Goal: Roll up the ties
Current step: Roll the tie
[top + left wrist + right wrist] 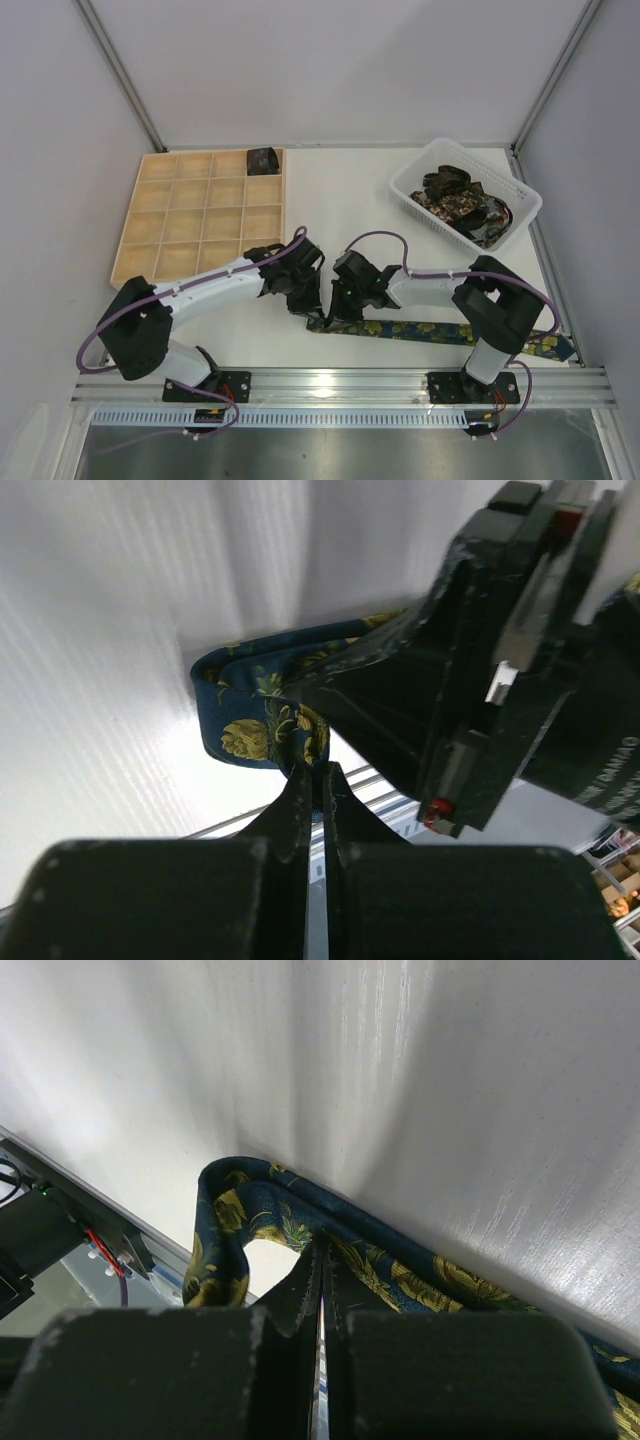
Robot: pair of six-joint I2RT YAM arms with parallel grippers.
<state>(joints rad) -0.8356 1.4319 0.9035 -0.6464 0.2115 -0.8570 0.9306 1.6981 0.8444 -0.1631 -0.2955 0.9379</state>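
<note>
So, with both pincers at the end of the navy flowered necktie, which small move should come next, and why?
Probably roll the looped end one turn along the flat length. The left pincer and the right pincer both pinch the navy fabric necktie with yellow flowers where only a first loose fold is formed; the rest lies flat and unrolled.

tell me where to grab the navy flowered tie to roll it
Grip the navy tie at its curled left end, coming from above. The rest lies flat on the table, so only that raised loop gives something to pinch.
</note>
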